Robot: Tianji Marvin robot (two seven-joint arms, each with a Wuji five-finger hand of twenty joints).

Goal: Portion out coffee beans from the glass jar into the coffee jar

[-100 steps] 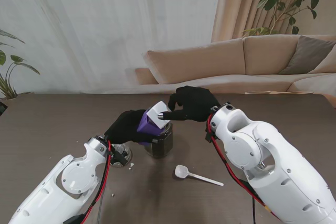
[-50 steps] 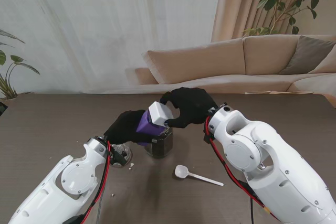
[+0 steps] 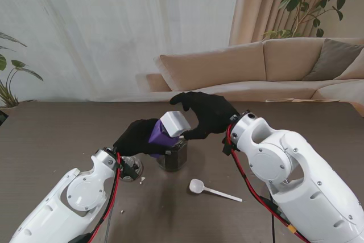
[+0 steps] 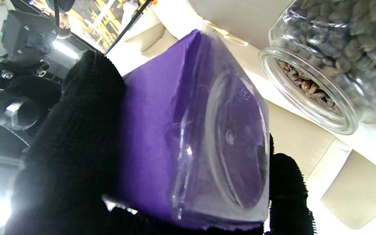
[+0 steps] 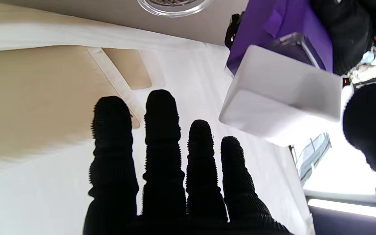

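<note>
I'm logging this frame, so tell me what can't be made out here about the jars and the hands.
- Glass jar bean level: stand view, hidden behind the purple coffee jar and left hand.
- White lid: whether the right hand touches it; right wrist view shows the fingers spread beside it.
- Object by the left wrist: stand view, mostly hidden.

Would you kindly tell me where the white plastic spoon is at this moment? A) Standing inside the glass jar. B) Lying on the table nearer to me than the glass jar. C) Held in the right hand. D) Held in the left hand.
B: the white spoon lies flat on the table, nearer to me than the glass jar and touched by neither hand.
</note>
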